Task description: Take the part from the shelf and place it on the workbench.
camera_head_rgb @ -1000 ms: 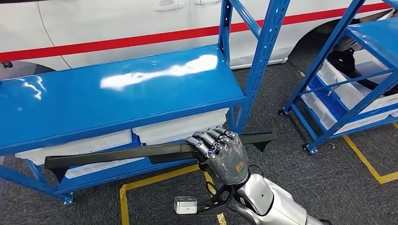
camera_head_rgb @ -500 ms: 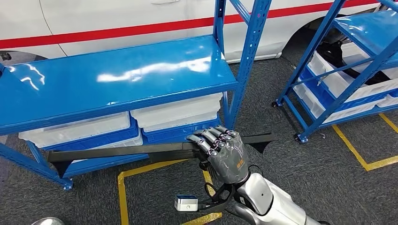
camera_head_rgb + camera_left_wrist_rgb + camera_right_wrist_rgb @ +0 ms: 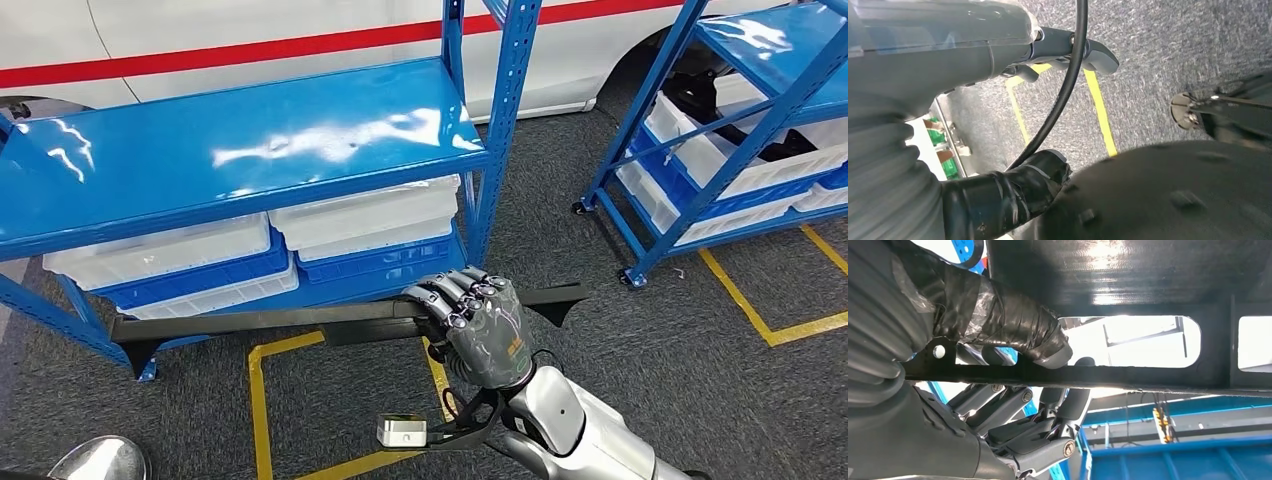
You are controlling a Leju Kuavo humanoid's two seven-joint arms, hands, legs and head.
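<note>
The part (image 3: 280, 320) is a long, flat black bar with angled ends. It hangs level above the floor, in front of the blue shelf (image 3: 250, 140). My right hand (image 3: 480, 325) grips it right of its middle, with the fingers curled over its top edge. In the right wrist view the part (image 3: 1128, 270) shows oblong cut-outs; my thumb (image 3: 1018, 325) presses one side and the fingers (image 3: 1048, 440) wrap the other. In the left wrist view my left hand (image 3: 1013, 50) hangs over the carpet, fingers apart and holding nothing.
The shelf's top board is bare, and white bins (image 3: 360, 215) sit on its lower level. A second blue shelf (image 3: 760, 60) with white bins stands at the right. A white car (image 3: 250, 40) with a red stripe is behind. Yellow tape lines (image 3: 258, 400) mark the grey carpet.
The whole picture has shifted, so the camera has moved: the shelves sit higher and smaller, and more floor shows. My right hand still grips the part in the same place.
</note>
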